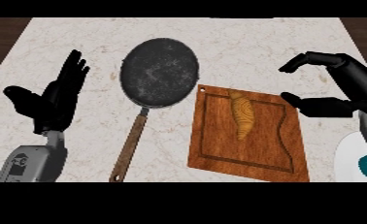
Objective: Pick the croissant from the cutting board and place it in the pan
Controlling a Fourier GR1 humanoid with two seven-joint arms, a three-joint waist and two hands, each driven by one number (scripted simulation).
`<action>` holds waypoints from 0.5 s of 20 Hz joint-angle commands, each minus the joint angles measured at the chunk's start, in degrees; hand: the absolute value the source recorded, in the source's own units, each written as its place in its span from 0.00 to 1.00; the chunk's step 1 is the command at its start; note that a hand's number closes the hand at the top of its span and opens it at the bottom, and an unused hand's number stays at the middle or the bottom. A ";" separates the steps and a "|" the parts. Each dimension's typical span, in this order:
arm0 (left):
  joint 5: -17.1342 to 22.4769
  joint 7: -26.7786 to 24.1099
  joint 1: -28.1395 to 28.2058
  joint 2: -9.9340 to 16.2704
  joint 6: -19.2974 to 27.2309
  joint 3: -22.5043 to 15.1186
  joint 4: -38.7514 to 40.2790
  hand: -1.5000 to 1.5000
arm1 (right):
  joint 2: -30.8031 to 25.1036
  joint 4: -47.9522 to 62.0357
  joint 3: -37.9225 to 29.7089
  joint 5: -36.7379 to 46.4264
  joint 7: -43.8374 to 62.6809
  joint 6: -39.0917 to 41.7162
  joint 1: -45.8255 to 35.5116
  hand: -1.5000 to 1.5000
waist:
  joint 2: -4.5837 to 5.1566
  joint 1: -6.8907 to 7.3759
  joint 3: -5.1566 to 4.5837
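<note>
Pale marble counter (301,39) fills the frame, with dark wood glimpsed at both upper corners. At centre, slightly left, an empty pan (159,72) is laid, its wooden handle angled toward the lower left. Just right of it, the board (247,143) is set, its corner nearly touching the pan's rim, so only a short carry is judged necessary. The croissant (242,114) is seen lying lengthwise on the board's upper middle, untouched. At right, the right hand (333,85) is held above the board's edge, fingers arched and thumb opposed, nothing pinched, seemingly shaped for a grasp. At left, the left hand (57,94) is kept spread, fingers up, resting.
</note>
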 commanded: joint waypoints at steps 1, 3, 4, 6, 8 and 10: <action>-0.44 2.69 2.11 -0.55 1.00 -0.60 -3.50 0.50 | -6.61 -0.65 -2.45 4.50 -6.63 3.00 5.24 0.00 | -0.05 -0.93 0.00; 0.71 1.97 2.76 -0.10 -0.93 0.01 -2.39 0.50 | -10.01 2.82 -2.72 7.47 -11.33 5.72 2.66 0.00 | 0.12 -0.45 -0.01; 1.69 3.94 0.71 0.14 -0.42 1.04 -3.48 0.50 | -11.04 2.74 -2.12 8.07 -8.79 7.21 -1.48 0.00 | 0.13 -0.07 -0.04; 2.13 2.04 2.52 0.77 -2.84 1.25 -1.89 0.50 | -9.81 -0.74 1.15 12.18 -6.57 5.97 -3.88 0.00 | 0.14 0.04 -0.09; -0.57 6.24 2.60 -0.41 0.30 -1.34 -6.60 0.50 | -8.29 1.34 1.81 12.07 -4.82 8.85 -8.99 0.00 | 0.12 0.36 -0.06; 0.96 4.00 0.35 0.15 -1.85 1.53 -1.60 0.50 | -7.60 -0.30 3.09 14.33 -2.61 10.19 -9.20 0.00 | 0.18 -0.29 -0.09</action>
